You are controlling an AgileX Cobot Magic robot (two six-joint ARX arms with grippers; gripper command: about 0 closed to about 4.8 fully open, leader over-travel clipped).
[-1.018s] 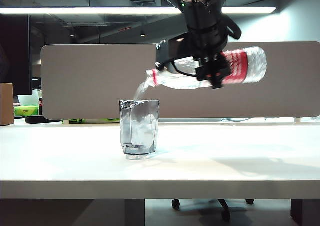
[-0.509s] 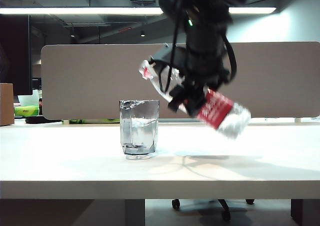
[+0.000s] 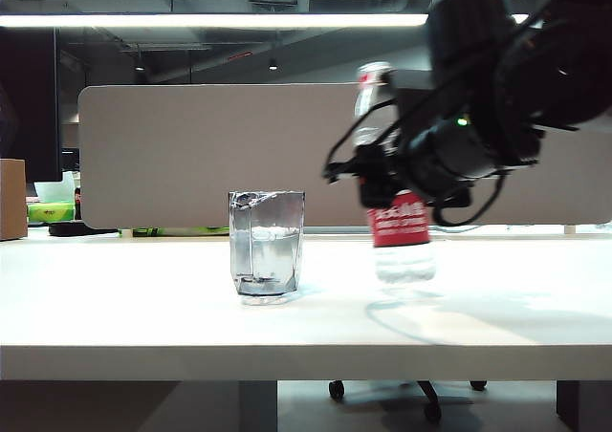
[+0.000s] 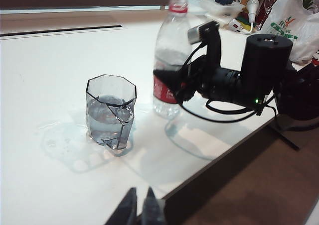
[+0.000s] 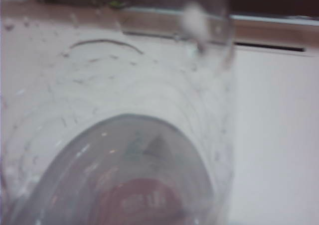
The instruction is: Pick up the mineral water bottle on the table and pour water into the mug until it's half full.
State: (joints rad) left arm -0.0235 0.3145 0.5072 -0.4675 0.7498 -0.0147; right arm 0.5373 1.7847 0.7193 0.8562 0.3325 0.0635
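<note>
The mineral water bottle (image 3: pixel 400 226) stands upright to the right of the mug (image 3: pixel 266 241), its base down at the white table (image 3: pixel 143 308). My right gripper (image 3: pixel 378 179) reaches in level from the right and is shut on the bottle just above its red label. From the left wrist, the bottle (image 4: pixel 172 41) and the right gripper (image 4: pixel 172 83) appear beyond the mug (image 4: pixel 109 110), which holds water (image 4: pixel 105 116) to about the middle. The bottle (image 5: pixel 124 135) fills the right wrist view and hides the fingers. My left gripper (image 4: pixel 141 205) hangs shut at the table's edge, holding nothing.
A wet patch (image 4: pixel 55 135) spreads over the table beside the mug. A grey partition (image 3: pixel 191 155) runs along the back and a cardboard box (image 3: pixel 11 198) sits far left. A white bag (image 4: pixel 289 16) and small containers lie beyond the bottle.
The bottle has swung from lying tilted over the mug with water streaming out to upright, and has moved down to the table. The pouring has stopped. The left gripper kept still.
</note>
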